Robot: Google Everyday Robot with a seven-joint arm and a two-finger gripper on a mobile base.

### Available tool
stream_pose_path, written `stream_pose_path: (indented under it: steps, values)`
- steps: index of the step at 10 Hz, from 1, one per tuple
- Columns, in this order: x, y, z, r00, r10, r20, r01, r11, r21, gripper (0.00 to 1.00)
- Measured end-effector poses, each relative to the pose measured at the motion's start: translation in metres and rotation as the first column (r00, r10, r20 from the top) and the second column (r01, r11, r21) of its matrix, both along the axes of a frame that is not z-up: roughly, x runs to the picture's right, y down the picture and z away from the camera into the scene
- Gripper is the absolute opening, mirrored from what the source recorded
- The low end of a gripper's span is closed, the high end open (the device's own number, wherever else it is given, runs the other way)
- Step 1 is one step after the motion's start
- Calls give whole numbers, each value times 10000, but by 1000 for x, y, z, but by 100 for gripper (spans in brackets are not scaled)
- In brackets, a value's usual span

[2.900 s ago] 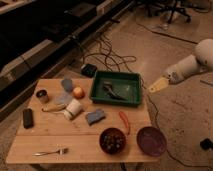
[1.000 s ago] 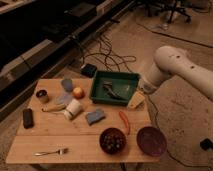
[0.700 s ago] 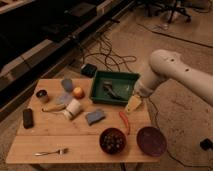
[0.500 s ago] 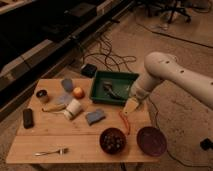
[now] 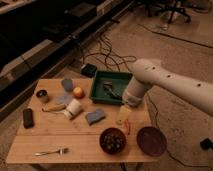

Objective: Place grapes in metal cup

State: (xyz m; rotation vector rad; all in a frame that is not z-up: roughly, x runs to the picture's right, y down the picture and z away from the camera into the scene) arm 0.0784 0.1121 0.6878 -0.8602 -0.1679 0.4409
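Observation:
The grapes (image 5: 113, 139) are a dark cluster lying in a dark red bowl (image 5: 103, 145) near the table's front edge. The metal cup (image 5: 42, 95) stands upright at the far left of the table, well away from the grapes. My gripper (image 5: 122, 116), with tan fingers, hangs from the white arm (image 5: 165, 82) above the table's right part. It is in front of the green tray and just above and behind the bowl of grapes. Nothing shows in it.
A green tray (image 5: 99, 89) holds a dark object. An orange fruit (image 5: 78, 92), a tipped white paper cup (image 5: 74, 108), a blue sponge (image 5: 95, 116), a red pepper (image 5: 127, 128), a purple plate (image 5: 151, 140), a fork (image 5: 50, 151) and a black block (image 5: 28, 118) lie on the table (image 5: 45, 135). Cables cross the floor behind.
The arm has swung in from the right and come down. The gripper has moved from beside the tray's right edge to in front of the tray, close to the bowl of grapes.

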Motion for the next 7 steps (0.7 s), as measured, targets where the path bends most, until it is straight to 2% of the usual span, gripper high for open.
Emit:
stream_pose_path:
  steps: [1, 7]
  values:
    - [-2, 7, 2, 9998, -148, 149, 150, 9997, -186, 80]
    - [-3, 9, 1, 9995, -255, 208, 259, 9995, -197, 80]
